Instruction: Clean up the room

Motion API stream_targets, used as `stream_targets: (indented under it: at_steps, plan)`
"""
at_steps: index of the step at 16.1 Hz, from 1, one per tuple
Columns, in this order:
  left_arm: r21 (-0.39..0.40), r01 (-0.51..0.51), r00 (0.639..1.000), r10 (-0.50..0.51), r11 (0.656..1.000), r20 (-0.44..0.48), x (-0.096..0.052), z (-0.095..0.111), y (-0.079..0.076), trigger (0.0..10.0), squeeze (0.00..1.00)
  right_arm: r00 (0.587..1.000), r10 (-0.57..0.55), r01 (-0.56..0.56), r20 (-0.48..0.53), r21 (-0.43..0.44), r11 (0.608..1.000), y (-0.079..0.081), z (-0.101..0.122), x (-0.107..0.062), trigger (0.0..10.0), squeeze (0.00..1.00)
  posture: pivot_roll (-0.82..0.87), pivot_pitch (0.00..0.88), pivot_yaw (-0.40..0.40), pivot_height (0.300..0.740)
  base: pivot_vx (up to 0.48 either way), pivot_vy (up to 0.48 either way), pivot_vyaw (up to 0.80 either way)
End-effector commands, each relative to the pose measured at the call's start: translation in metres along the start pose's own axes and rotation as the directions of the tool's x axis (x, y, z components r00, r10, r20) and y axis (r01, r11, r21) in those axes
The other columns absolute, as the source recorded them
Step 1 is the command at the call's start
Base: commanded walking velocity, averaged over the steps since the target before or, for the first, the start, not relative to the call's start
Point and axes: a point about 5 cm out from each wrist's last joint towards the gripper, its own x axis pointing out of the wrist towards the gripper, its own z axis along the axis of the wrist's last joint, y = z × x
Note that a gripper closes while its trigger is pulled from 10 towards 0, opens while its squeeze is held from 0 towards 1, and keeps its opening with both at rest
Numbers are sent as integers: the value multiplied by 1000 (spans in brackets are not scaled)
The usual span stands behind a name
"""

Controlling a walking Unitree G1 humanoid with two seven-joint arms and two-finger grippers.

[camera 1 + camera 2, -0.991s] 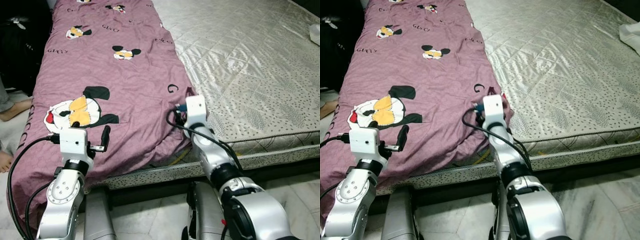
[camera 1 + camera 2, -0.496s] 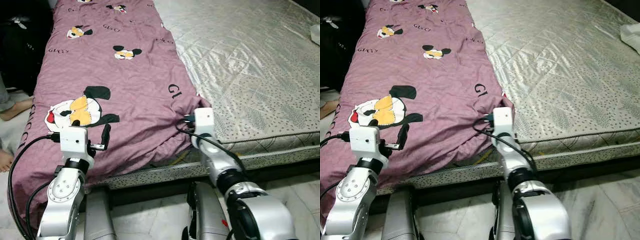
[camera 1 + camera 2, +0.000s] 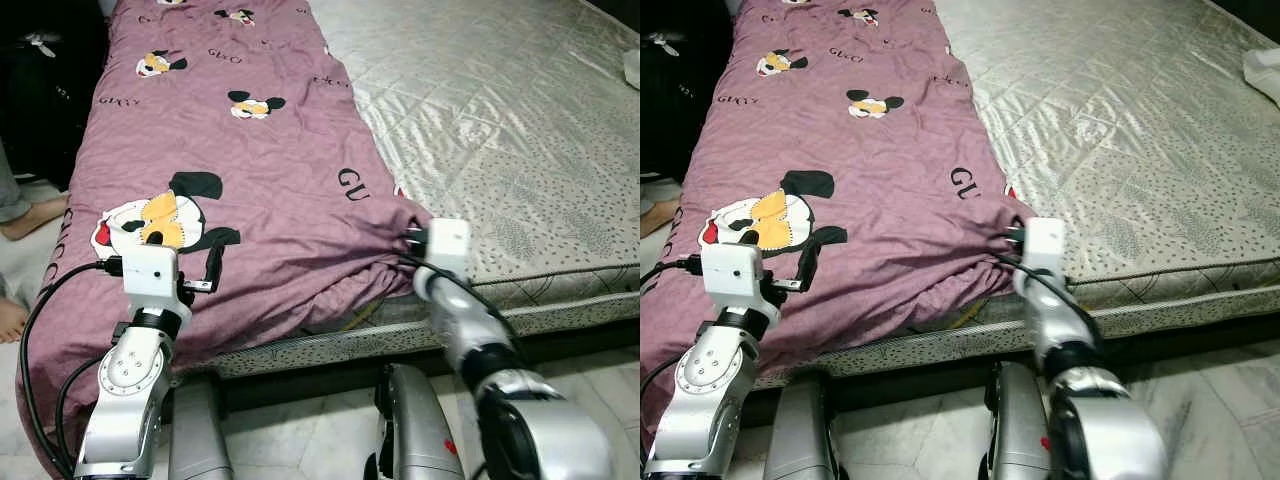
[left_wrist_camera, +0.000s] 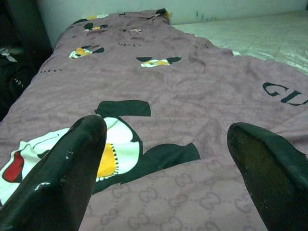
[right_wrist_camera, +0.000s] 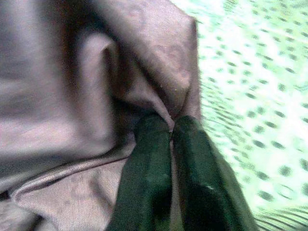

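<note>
Purple cartoon-print bedsheet spread over left part of bed, lower edge draped over bed's foot. Bare quilted mattress to its right. Right hand pinched tight on sheet's lower right corner, fingers closed with purple fabric bunched between them, at mattress edge. Left hand spread wide, holding nothing, hovering over sheet near black-eared cartoon print. Person's bare feet on floor beside bed, left.

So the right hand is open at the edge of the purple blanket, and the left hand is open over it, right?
Not quite. The right hand is shut, pinching the purple blanket at its edge, as the right wrist view shows. The left hand is open over it.
</note>
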Motion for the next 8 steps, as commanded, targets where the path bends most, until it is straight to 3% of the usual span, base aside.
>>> stream_targets:
  at_steps: [1,5,8]
  plan:
    - [-2,0,1000,0,1000,-13,-1,-3,1,10000,0,1000,-3,4,-15,27,1000,-5,-5,-4,0,0,47,122,-19,508,0,0,0]
    - [-20,7,1000,-7,1000,-14,3,-6,-6,10000,0,999,31,-31,-18,19,999,-14,-21,-36,0,0,-2,129,-19,508,0,0,0]
    - [-26,9,1000,-10,1000,-12,6,-7,-6,10000,0,999,14,-16,-47,-30,999,-33,-26,-67,0,0,-34,135,-26,508,0,0,0]
